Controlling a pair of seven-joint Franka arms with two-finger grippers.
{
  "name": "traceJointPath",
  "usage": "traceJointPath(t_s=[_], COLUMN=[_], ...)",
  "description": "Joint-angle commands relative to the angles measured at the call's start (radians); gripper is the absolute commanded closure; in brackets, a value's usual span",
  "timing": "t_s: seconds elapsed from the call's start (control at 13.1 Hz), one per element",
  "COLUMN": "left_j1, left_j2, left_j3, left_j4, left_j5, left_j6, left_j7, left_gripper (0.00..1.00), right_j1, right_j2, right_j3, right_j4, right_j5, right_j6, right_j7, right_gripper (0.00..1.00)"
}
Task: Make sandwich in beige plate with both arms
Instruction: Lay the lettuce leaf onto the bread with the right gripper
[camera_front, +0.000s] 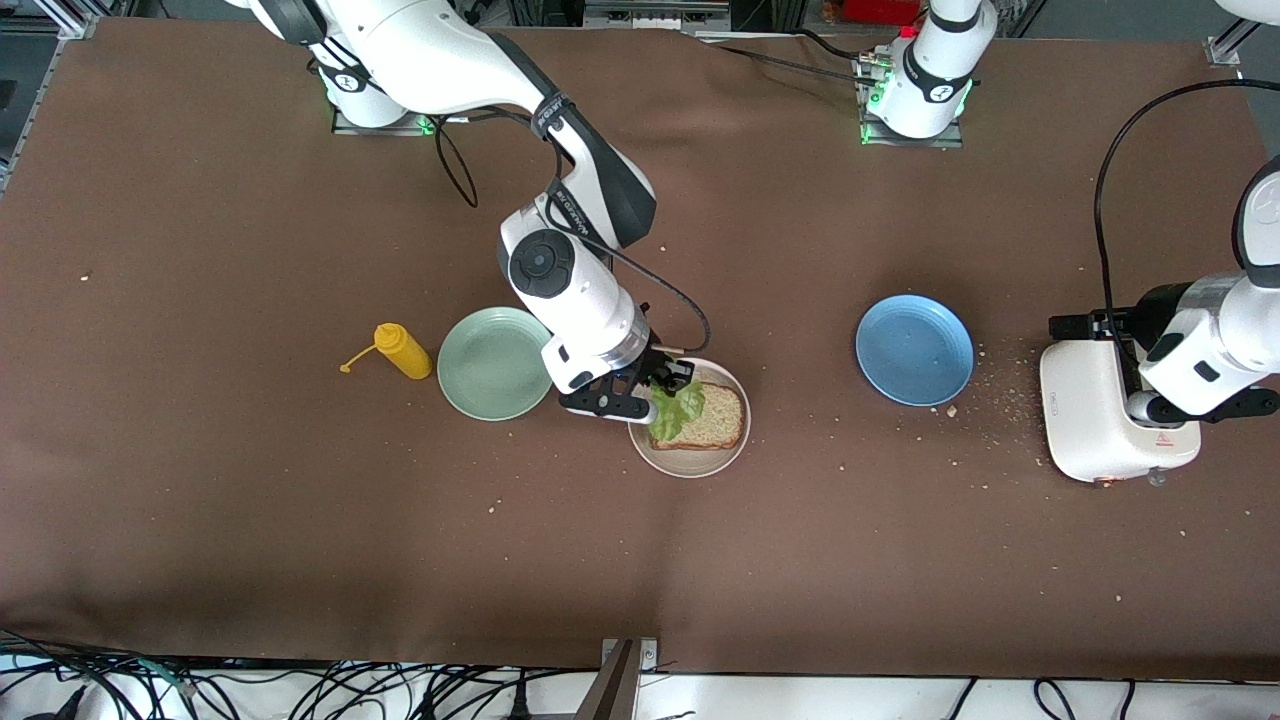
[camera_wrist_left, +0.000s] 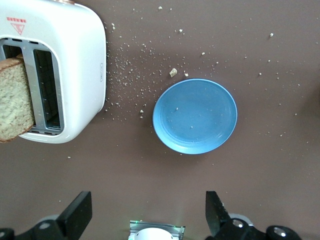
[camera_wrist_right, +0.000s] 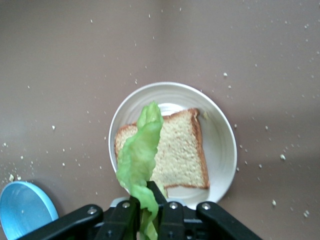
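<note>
The big brown worktop (camera_front: 300, 500) is covered in soft cloth with crumbs on it. Two white arms reach over it.

The white toaster (camera_front: 1105, 420) is smooth and boxy. It sits at the left arm's end of the worktop. A brown slice of bread (camera_wrist_left: 15, 100) sticks up out of one slot. The left end effector (camera_wrist_left: 150, 215) hangs over the worktop beside the toaster, with its black fingers spread wide and nothing in them. This arm looks like it is waiting.

Three round plates lie in a row. The blue plate (camera_front: 914, 349) is near the toaster and has only crumbs in it. The mint-green plate (camera_front: 492, 362) is bare. A small yellow squeeze bottle (camera_front: 402, 350) lies on its side next to it. The beige plate (camera_front: 695, 462) is shiny and pale, just beside the green one.

One square slice of grainy bread (camera_front: 712, 418) with a dark crust lies flat on the beige plate.

The right end effector (camera_front: 664, 385) is over the edge of the beige plate. Its fingers are pinched tight on a crinkly green lettuce leaf (camera_wrist_right: 140, 160). The leaf is long and floppy. It hangs along the slice, over the side nearest the green plate.

I think the leaf needs to go down flat on the bread next. The right arm is the one right there. The top slice is not on yet.
</note>
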Motion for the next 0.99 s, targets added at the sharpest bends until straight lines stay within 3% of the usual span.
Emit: traceJointPath(t_s=[0.0,0.15,0.46,0.69,0.76,0.84,0.91], left_j1=[-0.004,-0.004,-0.004,-0.004,-0.004,-0.004,-0.004], left_j2=[-0.016,-0.016,-0.016,-0.016,-0.016,-0.016,-0.016], left_j3=[-0.004,-0.005,-0.007,-0.007,-0.005,-0.005,-0.005], left_j4=[-0.015,-0.015,-0.015,-0.015,-0.015,-0.015,-0.015], left_j5=[0.037,0.037,0.037,0.037,0.037,0.037,0.037], left_j6=[0.002,0.002,0.002,0.002,0.002,0.002,0.002], left_j7=[-0.011,-0.011,-0.011,-0.011,-0.011,-0.011,-0.011], left_gripper=[0.00,0.00,0.00,0.00,0.00,0.00,0.00], right_j1=[-0.012,-0.005,-0.002,0.020,0.024,0.024,0.024], right_j2=[0.035,0.046,0.066,0.090,0.090,0.089,0.086], right_j3=[0.048,0.048,0.050,0.050,0.050,0.048,0.048], right_j4=[0.017,0.020,0.013,-0.002,-0.019,-0.023,-0.023], right_j5=[0.055,0.141,0.166,0.160,0.157,0.155,0.154], right_j6=[0.114,0.134,0.160,0.267,0.289,0.293,0.287], right_j7=[0.010,0.051,0.047,0.035,0.029,0.003,-0.034], right_gripper=[1.00,1.00,1.00,0.98,0.81,0.29,0.00])
